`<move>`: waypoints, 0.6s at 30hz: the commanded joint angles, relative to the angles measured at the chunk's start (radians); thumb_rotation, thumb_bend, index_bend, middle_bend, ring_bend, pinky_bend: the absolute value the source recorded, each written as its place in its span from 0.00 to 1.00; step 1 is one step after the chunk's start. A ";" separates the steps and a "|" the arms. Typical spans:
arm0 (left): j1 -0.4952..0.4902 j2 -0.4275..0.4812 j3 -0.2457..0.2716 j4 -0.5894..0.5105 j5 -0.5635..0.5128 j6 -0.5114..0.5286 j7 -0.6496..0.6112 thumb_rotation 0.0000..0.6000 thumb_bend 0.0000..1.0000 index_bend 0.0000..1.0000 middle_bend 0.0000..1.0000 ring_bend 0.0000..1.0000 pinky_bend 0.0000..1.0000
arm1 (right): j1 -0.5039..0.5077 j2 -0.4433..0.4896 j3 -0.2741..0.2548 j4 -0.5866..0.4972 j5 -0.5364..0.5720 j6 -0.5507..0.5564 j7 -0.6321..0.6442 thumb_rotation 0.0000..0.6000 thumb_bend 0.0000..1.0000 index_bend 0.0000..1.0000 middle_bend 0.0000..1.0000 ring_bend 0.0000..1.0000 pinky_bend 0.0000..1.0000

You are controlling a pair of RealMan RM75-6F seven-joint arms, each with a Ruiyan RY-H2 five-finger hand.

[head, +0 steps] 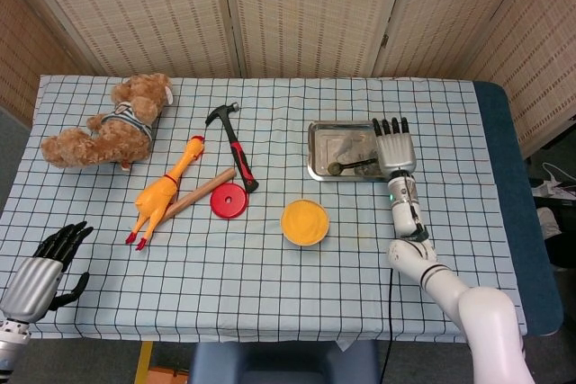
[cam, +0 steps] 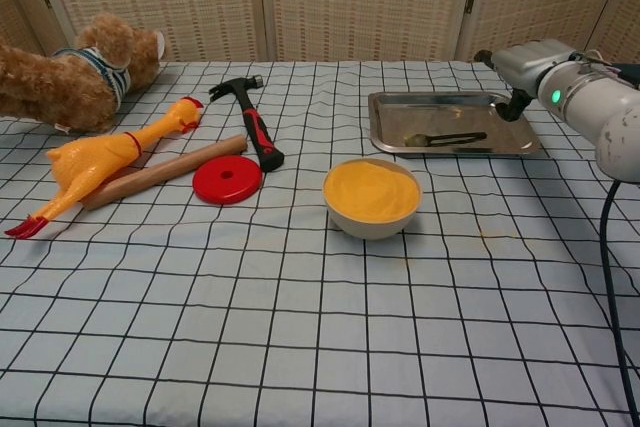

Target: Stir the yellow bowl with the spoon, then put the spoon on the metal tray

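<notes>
The yellow bowl [head: 305, 222] [cam: 372, 196] sits near the middle of the checked table, filled with yellow stuff. Behind it to the right is the metal tray [head: 324, 166] [cam: 390, 117], and the dark spoon [head: 349, 165] [cam: 445, 138] lies flat inside it. My right hand [head: 393, 145] [cam: 522, 69] hovers over the tray's right end, fingers stretched out and apart, holding nothing; its fingertips are just beyond the spoon's handle. My left hand [head: 45, 263] hovers open at the table's near left corner, seen only in the head view.
On the left half lie a teddy bear [head: 108, 123] [cam: 70, 72], a rubber chicken [head: 165, 191] [cam: 100, 162], a wooden rolling pin [head: 200, 192] [cam: 165, 172], a red disc [head: 229, 201] [cam: 227, 180] and a red-handled hammer [head: 234, 146] [cam: 255, 127]. A woven screen stands behind the table.
</notes>
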 commanded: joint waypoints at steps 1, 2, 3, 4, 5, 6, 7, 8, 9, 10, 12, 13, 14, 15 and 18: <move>0.001 0.000 0.000 -0.001 0.002 0.003 0.001 1.00 0.47 0.00 0.00 0.00 0.14 | -0.052 0.099 0.005 -0.171 0.019 0.072 -0.032 1.00 0.38 0.00 0.03 0.00 0.00; 0.002 0.001 0.000 -0.001 0.003 0.007 0.002 1.00 0.47 0.00 0.00 0.00 0.14 | -0.079 0.141 0.002 -0.253 0.015 0.111 -0.033 1.00 0.38 0.00 0.03 0.00 0.00; 0.003 0.002 -0.001 -0.002 0.003 0.010 0.002 1.00 0.47 0.00 0.00 0.00 0.14 | -0.105 0.178 -0.003 -0.326 0.009 0.142 -0.033 1.00 0.37 0.00 0.02 0.00 0.00; 0.005 0.002 -0.002 -0.002 0.002 0.013 0.003 1.00 0.47 0.00 0.00 0.00 0.14 | -0.143 0.233 -0.013 -0.429 0.001 0.182 -0.034 1.00 0.37 0.00 0.02 0.00 0.00; 0.006 0.002 -0.002 -0.002 0.001 0.014 0.004 1.00 0.47 0.00 0.00 0.00 0.14 | -0.167 0.266 -0.019 -0.491 -0.008 0.207 -0.032 1.00 0.37 0.00 0.02 0.00 0.00; 0.007 0.002 -0.003 -0.003 -0.001 0.016 0.005 1.00 0.47 0.00 0.00 0.00 0.14 | -0.211 0.329 -0.035 -0.609 -0.023 0.249 -0.029 1.00 0.37 0.00 0.02 0.00 0.00; 0.008 0.002 -0.003 -0.003 -0.003 0.016 0.006 1.00 0.47 0.00 0.00 0.00 0.14 | -0.246 0.375 -0.047 -0.695 -0.034 0.282 -0.023 1.00 0.36 0.00 0.02 0.00 0.00; 0.008 0.002 -0.004 -0.003 -0.006 0.014 0.008 1.00 0.47 0.00 0.00 0.00 0.14 | -0.284 0.421 -0.062 -0.782 -0.048 0.315 -0.014 1.00 0.36 0.00 0.02 0.00 0.00; 0.007 0.000 -0.006 -0.003 -0.011 0.010 0.011 1.00 0.47 0.00 0.00 0.00 0.14 | -0.342 0.481 -0.090 -0.898 -0.073 0.367 0.005 1.00 0.36 0.00 0.02 0.00 0.00; 0.006 -0.001 -0.008 -0.002 -0.015 0.006 0.014 1.00 0.47 0.00 0.00 0.00 0.14 | -0.403 0.538 -0.128 -1.004 -0.116 0.423 0.027 1.00 0.36 0.00 0.02 0.00 0.00; 0.004 -0.005 -0.011 0.000 -0.023 0.000 0.021 1.00 0.47 0.00 0.00 0.00 0.14 | -0.485 0.596 -0.187 -1.109 -0.195 0.515 0.062 1.00 0.36 0.00 0.01 0.00 0.00; 0.003 -0.007 -0.012 0.001 -0.026 -0.003 0.025 1.00 0.47 0.00 0.00 0.00 0.14 | -0.523 0.616 -0.218 -1.140 -0.242 0.561 0.080 1.00 0.36 0.00 0.01 0.00 0.00; 0.003 -0.011 -0.014 0.003 -0.030 -0.005 0.031 1.00 0.47 0.00 0.00 0.00 0.14 | -0.572 0.636 -0.261 -1.167 -0.302 0.623 0.101 1.00 0.36 0.00 0.01 0.00 0.00; 0.003 -0.014 -0.016 0.003 -0.035 -0.007 0.036 1.00 0.47 0.00 0.00 0.00 0.14 | -0.607 0.648 -0.291 -1.181 -0.341 0.666 0.113 1.00 0.36 0.00 0.01 0.00 0.00; 0.003 -0.023 -0.022 0.002 -0.051 -0.016 0.061 1.00 0.47 0.00 0.00 0.00 0.14 | -0.714 0.690 -0.376 -1.244 -0.407 0.781 0.114 1.00 0.36 0.01 0.01 0.00 0.00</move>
